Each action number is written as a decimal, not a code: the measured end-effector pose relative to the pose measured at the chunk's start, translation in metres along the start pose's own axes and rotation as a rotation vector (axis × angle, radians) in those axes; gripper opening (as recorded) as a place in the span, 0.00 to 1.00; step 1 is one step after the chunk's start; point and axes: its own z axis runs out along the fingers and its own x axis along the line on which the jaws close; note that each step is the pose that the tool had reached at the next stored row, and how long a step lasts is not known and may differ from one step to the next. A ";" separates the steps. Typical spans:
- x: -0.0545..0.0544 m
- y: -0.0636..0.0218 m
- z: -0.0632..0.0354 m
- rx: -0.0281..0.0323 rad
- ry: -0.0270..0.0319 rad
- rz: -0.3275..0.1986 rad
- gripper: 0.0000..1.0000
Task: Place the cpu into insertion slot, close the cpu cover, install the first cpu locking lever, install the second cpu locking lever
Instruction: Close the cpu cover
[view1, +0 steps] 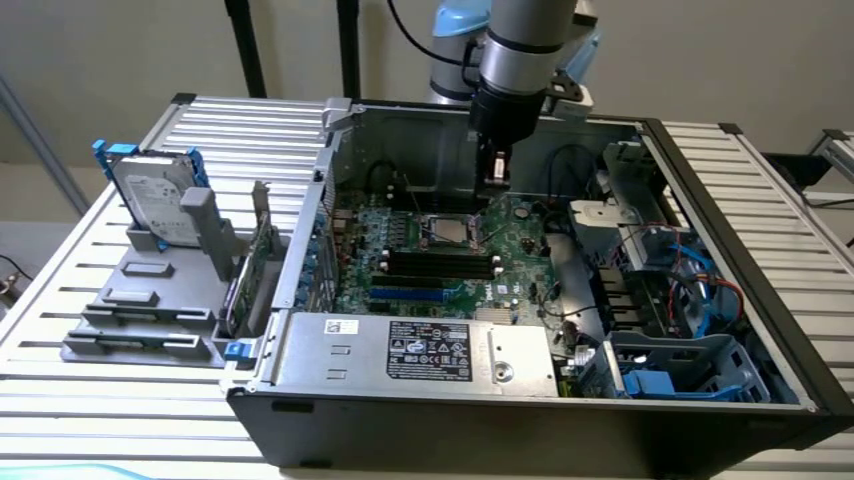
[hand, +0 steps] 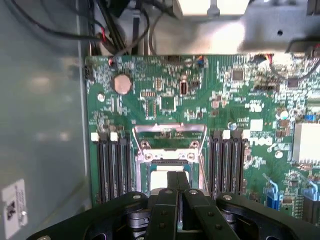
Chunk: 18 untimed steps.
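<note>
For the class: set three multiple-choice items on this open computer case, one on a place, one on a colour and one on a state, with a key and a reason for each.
1. Where does the silvery hard drive in its blue frame stand?
A) inside the black computer case
B) on the silver power supply
C) in the grey stand outside the case, on the exterior view's left

2. What colour is the motherboard?
A) green
B) red
C) white

3. How do the black gripper's fingers stand?
A) spread wide
B) shut together
C) half open

Key:
1 C, the drive stands upright in the stand beside the case.
2 A, the board is green all round the socket.
3 B, the fingers meet by the pale square cpu.
</note>
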 end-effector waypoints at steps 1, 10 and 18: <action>0.000 0.0045 -0.0025 0.0019 0.0002 0.000 0.11; 0.002 0.0454 -0.0101 0.0141 0.0035 0.000 0.11; 0.002 0.0610 -0.0028 0.0158 0.0067 0.000 0.11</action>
